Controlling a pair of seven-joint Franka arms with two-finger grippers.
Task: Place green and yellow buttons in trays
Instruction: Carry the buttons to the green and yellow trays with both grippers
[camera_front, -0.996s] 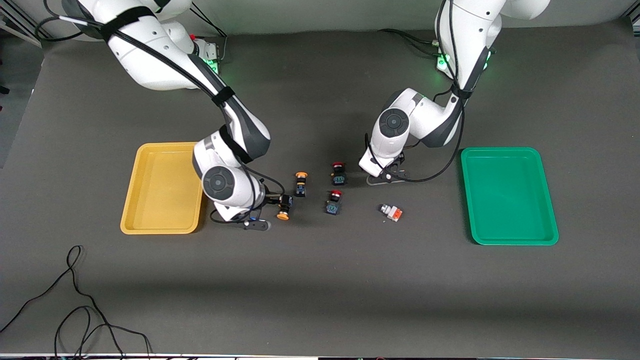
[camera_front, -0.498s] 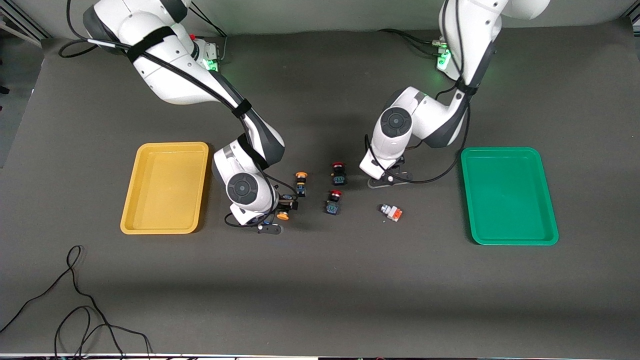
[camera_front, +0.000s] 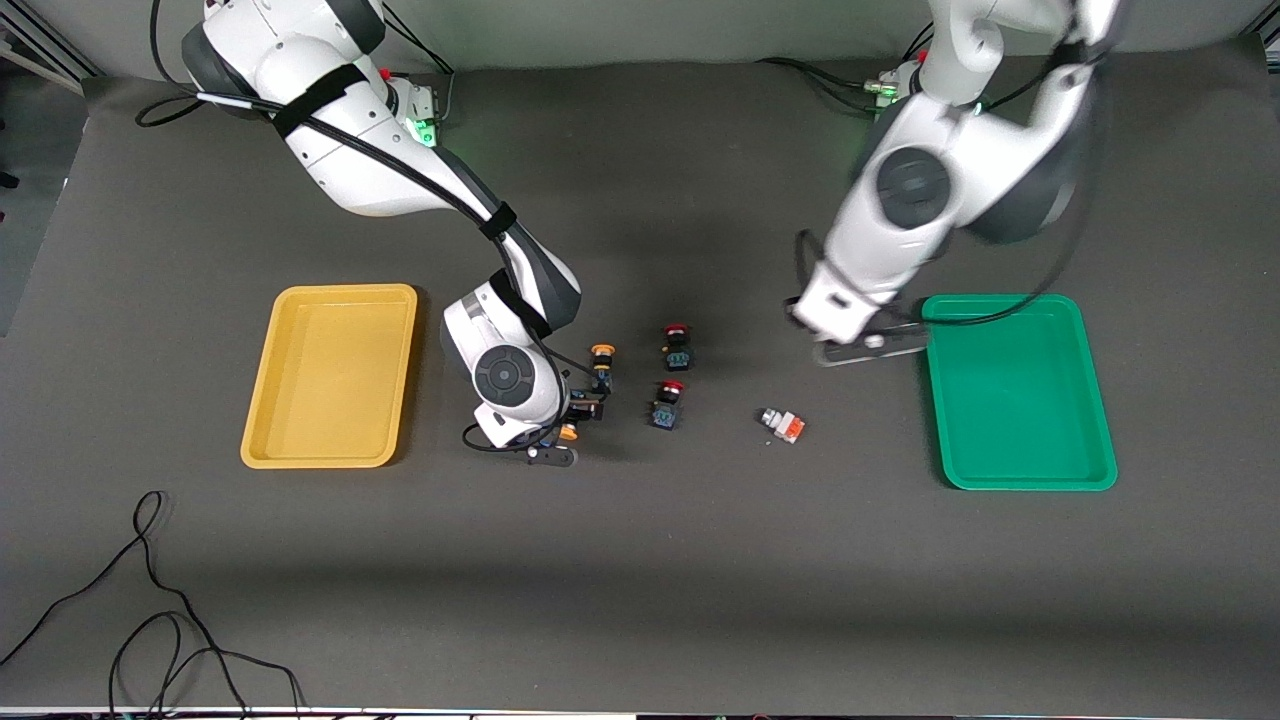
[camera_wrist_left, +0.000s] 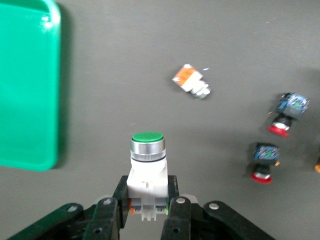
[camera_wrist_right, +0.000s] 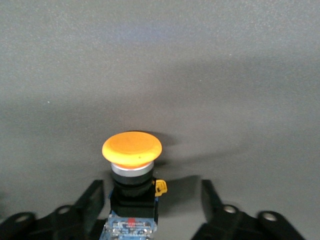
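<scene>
My left gripper (camera_front: 872, 345) is shut on the white-bodied green-tipped button (camera_wrist_left: 147, 162) and holds it in the air over the table, beside the edge of the green tray (camera_front: 1015, 400). My right gripper (camera_front: 568, 430) is open and low on the table, its fingers (camera_wrist_right: 92, 200) on either side of an orange-yellow capped button (camera_wrist_right: 131, 149) lying there, not clamped. A second orange-yellow button (camera_front: 601, 366) stands just farther from the camera. The white button with an orange block (camera_front: 783, 426) lies mid-table. The yellow tray (camera_front: 330, 380) is empty beside the right arm.
Two red-capped black switches (camera_front: 677, 346) (camera_front: 667, 404) stand mid-table; they also show in the left wrist view (camera_wrist_left: 285, 117) (camera_wrist_left: 263, 162), with the orange-block button (camera_wrist_left: 191, 82) and the green tray (camera_wrist_left: 25, 85). A black cable (camera_front: 150, 600) lies at the front corner.
The left arm rose from the table with the green-tipped button and swung toward the green tray. The right gripper slid toward the table's middle, up around the orange-yellow button.
</scene>
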